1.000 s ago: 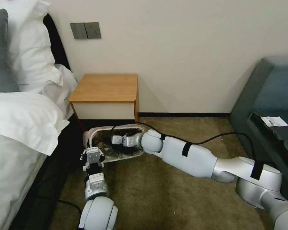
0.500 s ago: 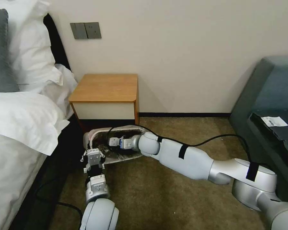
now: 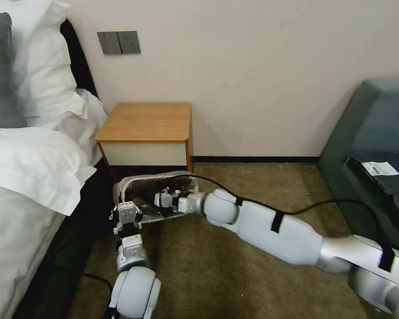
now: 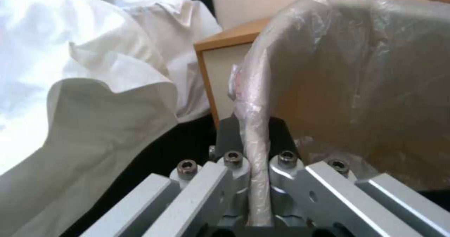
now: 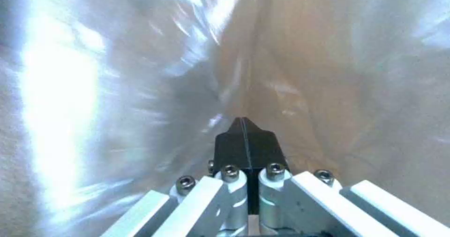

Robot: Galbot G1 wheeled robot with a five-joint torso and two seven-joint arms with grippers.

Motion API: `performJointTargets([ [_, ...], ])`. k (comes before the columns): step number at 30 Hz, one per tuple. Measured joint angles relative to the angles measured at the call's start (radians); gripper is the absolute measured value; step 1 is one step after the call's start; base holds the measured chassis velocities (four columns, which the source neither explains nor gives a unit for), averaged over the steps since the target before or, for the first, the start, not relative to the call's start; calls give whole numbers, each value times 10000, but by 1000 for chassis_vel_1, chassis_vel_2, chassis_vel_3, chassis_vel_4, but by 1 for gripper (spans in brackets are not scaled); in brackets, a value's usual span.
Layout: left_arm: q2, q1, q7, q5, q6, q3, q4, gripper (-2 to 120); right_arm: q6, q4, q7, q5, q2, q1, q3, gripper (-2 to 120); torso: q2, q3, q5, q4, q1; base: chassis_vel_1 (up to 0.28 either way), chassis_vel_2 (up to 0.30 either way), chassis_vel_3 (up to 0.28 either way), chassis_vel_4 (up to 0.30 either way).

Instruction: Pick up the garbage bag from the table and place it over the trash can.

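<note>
The cream trash can (image 3: 164, 218) stands on the carpet in front of the table (image 3: 146, 122). The translucent garbage bag (image 3: 135, 180) lines it and folds over its rim. My left gripper (image 3: 125, 205) is at the can's near-left corner. In the left wrist view this gripper (image 4: 253, 131) is shut on the bag-covered rim, with the garbage bag (image 4: 356, 71) stretched over the can wall. My right gripper (image 3: 158, 200) reaches inside the can from the right. In the right wrist view it (image 5: 244, 129) is shut with nothing between its black fingertips, and crinkled garbage bag (image 5: 140, 71) surrounds it.
A bed with white pillows (image 3: 31, 159) borders the left side, close to my left arm. A dark grey sofa (image 3: 377, 146) stands at the right. The wall runs behind the table. A black cable (image 3: 297, 207) trails along my right arm over open carpet (image 3: 235, 283).
My right arm has risen and swung right, its gripper still inside the can. The can's outline has shifted and looks tilted. The left gripper has stayed on the rim.
</note>
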Motion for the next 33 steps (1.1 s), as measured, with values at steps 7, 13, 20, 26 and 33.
performJointTargets([
  [7,61,-163,-12,-377,139,-11,59,0,687,2752,-544,-735,-1808,-2165,2873,0,0,0,0,-1,0,0,0,0,0],
  [13,188,-203,-14,-1284,451,28,-68,0,814,4511,-218,-50,-3124,-4476,5219,0,0,-1,1,0,0,0,0,0,0],
  [20,472,-174,153,-2874,661,64,-342,0,841,5566,1780,632,-2382,-7019,7623,24,1,-1,-4,3,-1,0,0,0,0],
  [26,666,-172,144,-5001,1556,36,-772,0,890,5763,3514,1044,-464,-8830,8541,45,1,-1,-1,-1,-1,0,0,0,0],
  [33,802,-188,464,-6870,3310,-59,-1000,0,1860,5171,3561,526,438,-9303,8940,76,0,0,-5,2,-1,0,0,0,0],
])
